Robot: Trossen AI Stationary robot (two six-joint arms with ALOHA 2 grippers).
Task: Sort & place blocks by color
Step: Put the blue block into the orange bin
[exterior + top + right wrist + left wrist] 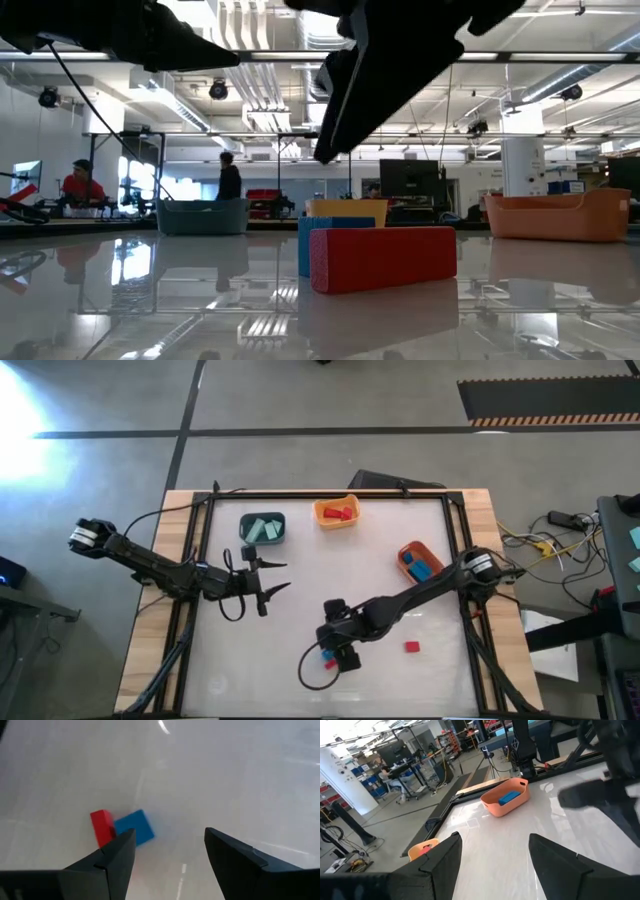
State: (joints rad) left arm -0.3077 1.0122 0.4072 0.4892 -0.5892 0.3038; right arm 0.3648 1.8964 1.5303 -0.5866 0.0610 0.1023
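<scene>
A red bar [382, 258] and a blue block [318, 243] lie side by side on the white table near its near edge, also seen as the red bar [101, 826] and the blue block [135, 826]. My right gripper [170, 847] hovers open just above them, and in the high view my right gripper [340, 656] partly covers them. Another red block [411, 646] lies alone to the right. My left gripper [283, 576] waits open over the table's left half, holding nothing.
Three bins stand toward the far side: a dark teal bin [263, 528] with mint blocks, a yellow-orange bin [336, 512] with red blocks, and an orange bin [420, 562] with blue blocks. People sit at benches in the room beyond.
</scene>
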